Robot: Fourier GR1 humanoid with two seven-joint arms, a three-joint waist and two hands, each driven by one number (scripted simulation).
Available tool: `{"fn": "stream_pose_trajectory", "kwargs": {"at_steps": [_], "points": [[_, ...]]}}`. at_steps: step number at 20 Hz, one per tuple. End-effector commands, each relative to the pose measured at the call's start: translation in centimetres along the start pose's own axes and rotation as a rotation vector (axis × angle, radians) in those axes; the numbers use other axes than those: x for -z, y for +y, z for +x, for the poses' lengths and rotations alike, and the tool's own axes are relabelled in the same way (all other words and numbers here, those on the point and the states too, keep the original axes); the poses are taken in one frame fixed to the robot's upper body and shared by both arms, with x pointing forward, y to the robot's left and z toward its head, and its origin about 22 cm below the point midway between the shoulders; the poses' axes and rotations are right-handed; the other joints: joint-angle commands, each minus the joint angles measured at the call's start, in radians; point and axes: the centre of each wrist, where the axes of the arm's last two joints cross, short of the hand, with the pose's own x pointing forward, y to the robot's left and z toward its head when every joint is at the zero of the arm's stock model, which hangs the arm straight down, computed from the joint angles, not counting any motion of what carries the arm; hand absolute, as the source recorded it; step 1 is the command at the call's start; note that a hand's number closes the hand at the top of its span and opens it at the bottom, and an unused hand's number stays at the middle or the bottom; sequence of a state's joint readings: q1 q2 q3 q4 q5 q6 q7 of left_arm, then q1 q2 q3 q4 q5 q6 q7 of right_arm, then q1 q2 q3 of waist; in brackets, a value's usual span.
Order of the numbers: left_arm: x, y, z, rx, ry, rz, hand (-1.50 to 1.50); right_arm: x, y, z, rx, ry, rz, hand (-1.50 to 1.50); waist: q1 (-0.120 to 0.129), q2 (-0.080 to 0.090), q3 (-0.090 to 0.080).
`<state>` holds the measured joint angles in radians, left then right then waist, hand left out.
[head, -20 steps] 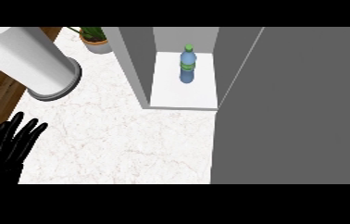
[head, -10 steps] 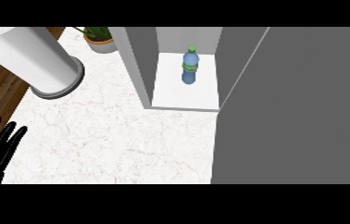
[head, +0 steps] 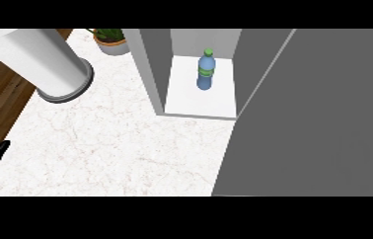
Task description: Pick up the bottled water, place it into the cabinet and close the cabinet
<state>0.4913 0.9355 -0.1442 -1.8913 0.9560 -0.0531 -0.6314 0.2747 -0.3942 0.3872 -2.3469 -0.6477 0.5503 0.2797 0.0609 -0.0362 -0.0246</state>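
Head view: looks steeply down on a white marbled counter (head: 116, 149), with a cabinet (head: 149, 65) at the upper middle.
Left hand (head: 3, 149): only a black sliver shows at the view's left edge, over the counter's left side. It is well apart from the cabinet, and whether it is spread or closed, or holds anything, cannot be told.
Right hand: does not show.
Bottled water (head: 206, 72): blue with a green cap and a green band. It stands upright inside the cabinet on its white floor (head: 197, 102), toward the back, with no hand on it.
Cabinet door (head: 306, 124): a wide grey panel, swung open and filling the view's right side.
White cylinder (head: 44, 55): tall, with a dark ring at its base, at the upper left.
Potted plant (head: 111, 39): at the top, just beside the cabinet's left wall.
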Motion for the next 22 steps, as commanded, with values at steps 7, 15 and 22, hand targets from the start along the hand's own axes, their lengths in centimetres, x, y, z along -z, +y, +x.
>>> {"fn": "stream_pose_trajectory", "kwargs": {"at_steps": [7,15,22], "points": [[-0.5,1.8,1.3,-0.001,-0.017,-0.021,-1.50,5.5,1.7,3.1,-0.139,-0.029,-0.006,1.50,0.035,0.007,0.001],[-0.4,3.3,2.6,-0.006,-0.040,-0.047,-1.50,11.6,1.8,2.9,-0.079,-0.008,0.004,1.50,0.068,0.027,0.007],[-0.7,4.4,3.7,-0.016,-0.054,-0.086,-1.50,18.2,2.2,4.1,-0.052,0.156,0.222,1.50,0.098,0.033,0.016]]}}
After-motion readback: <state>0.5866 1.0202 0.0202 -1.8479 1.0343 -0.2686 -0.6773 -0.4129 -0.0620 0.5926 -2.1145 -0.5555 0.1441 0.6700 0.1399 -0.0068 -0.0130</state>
